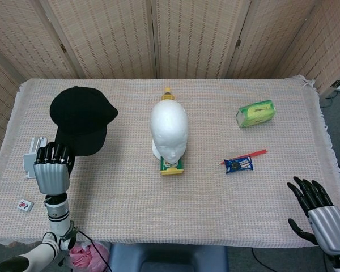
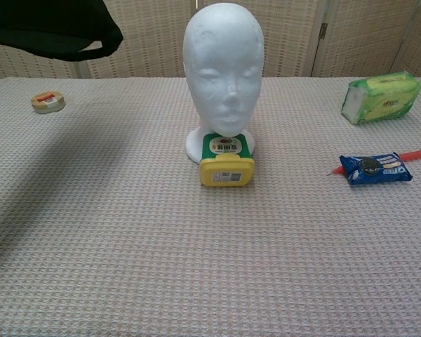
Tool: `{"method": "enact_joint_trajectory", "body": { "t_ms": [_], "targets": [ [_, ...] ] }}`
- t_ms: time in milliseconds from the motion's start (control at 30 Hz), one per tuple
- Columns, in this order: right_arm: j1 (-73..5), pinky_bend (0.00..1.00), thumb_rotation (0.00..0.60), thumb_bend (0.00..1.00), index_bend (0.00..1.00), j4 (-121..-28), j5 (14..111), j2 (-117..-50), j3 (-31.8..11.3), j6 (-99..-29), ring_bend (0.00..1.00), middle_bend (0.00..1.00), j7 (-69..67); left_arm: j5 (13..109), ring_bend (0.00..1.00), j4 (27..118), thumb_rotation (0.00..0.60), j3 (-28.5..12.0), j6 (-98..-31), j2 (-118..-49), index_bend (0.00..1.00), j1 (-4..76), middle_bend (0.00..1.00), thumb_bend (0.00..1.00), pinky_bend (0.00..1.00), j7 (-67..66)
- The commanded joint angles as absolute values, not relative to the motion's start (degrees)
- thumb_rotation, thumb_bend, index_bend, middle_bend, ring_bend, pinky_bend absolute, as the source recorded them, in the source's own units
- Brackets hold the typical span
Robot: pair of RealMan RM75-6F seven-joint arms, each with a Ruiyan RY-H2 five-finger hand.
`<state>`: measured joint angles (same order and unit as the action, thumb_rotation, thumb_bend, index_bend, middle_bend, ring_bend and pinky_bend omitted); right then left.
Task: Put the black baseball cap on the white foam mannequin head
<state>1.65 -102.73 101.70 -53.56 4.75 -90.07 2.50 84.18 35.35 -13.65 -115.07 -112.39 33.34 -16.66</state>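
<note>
Aloft, cap (image 1: 80,119) in left hand (image 1: 52,169)

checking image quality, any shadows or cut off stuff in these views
Chest view: the black cap is cropped by the top edge and throws a broad soft shadow on the tablecloth. Head view: even light, sharp; right hand partly cut off at the corner.

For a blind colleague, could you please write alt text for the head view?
The left hand holds a black baseball cap above the table's left side, beside a bare white foam mannequin head; the right hand rests open.
</note>
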Motion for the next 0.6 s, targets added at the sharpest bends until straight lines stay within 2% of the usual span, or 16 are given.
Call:
{"method": "enact_joint_trajectory", "body": {
  "t_ms": [33, 333, 600],
  "targets": [
    [1.70, 0.00, 0.600, 0.24, 0.00, -102.71, 101.79, -53.57, 4.79, -90.15, 0.00, 0.00, 2.52, 86.78, 0.49, 43.65, 0.600, -13.34, -116.41, -107.84, 0.64, 34.00, 0.65, 0.47, 0.61, -22.60],
    [1.77, 0.00, 0.600, 0.24, 0.00, -102.65, 101.07, -53.21, 4.57, -90.31, 0.00, 0.00, 1.63, 91.58, 0.49, 57.79, 0.600, -13.25, -113.53, -102.06, 0.64, 36.39, 0.65, 0.47, 0.61, -33.67],
    [1.34, 0.00, 0.600, 0.24, 0.00, -102.90, 99.59, -53.06, 4.18, -89.20, 0.00, 0.00, 1.30, 92.40, 0.49, 66.08, 0.600, -16.96, -108.60, -98.90, 0.64, 39.69, 0.65, 0.47, 0.61, -39.04]
  ]
}}
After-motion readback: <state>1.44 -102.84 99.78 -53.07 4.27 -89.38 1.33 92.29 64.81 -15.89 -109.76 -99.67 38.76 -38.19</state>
